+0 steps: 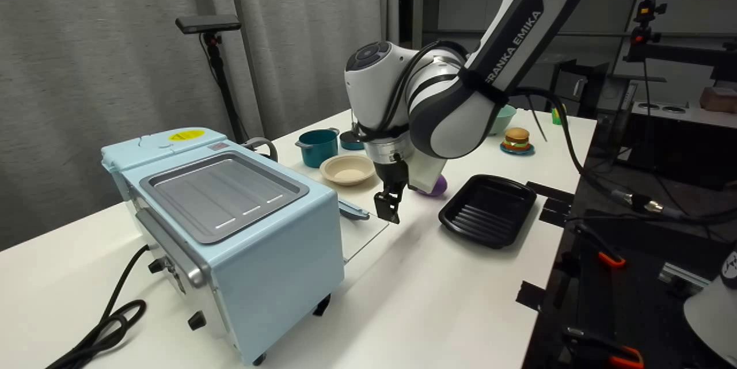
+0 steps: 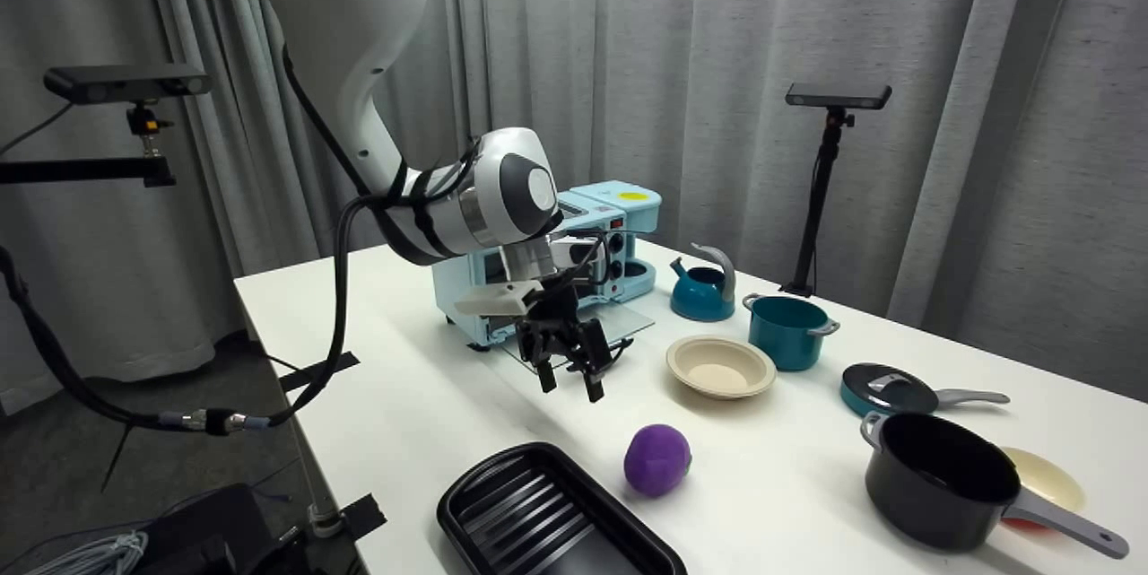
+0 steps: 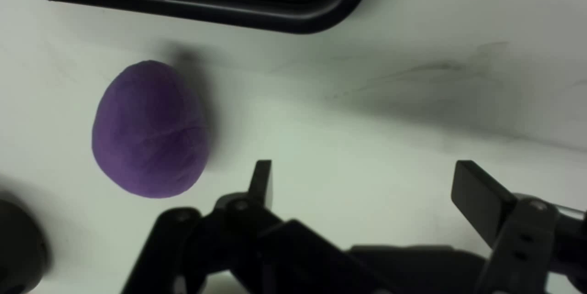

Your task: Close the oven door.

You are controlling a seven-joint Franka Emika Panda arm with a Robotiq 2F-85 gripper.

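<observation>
Your oven door is down, a thin, see-through sheet sticking out nearly flat from the blue oven. It is lower than your gripper, close by on its oven side; a thin line that looks like the door's edge shows just past the finger on the right of the wrist view. I can't tell if the door touches the table. It looks like glass, so I'd guess it is light, stiff, slick and easy to crack, and it should swing up from the oven's bottom. You likely don't need to pinch it. What looks like a handle sits along the free edge, so work there: get a fingertip under it, lift, then push gently toward the oven. Go slow, or it may slip off and drop. Your gripper's fingers are spread wide with nothing between them, up above the white table. Lower than the gripper, on its side away from the oven, is a purple toy, near the black tray. The tan bowl is low and near the gripper too, so don't bump it.
</observation>
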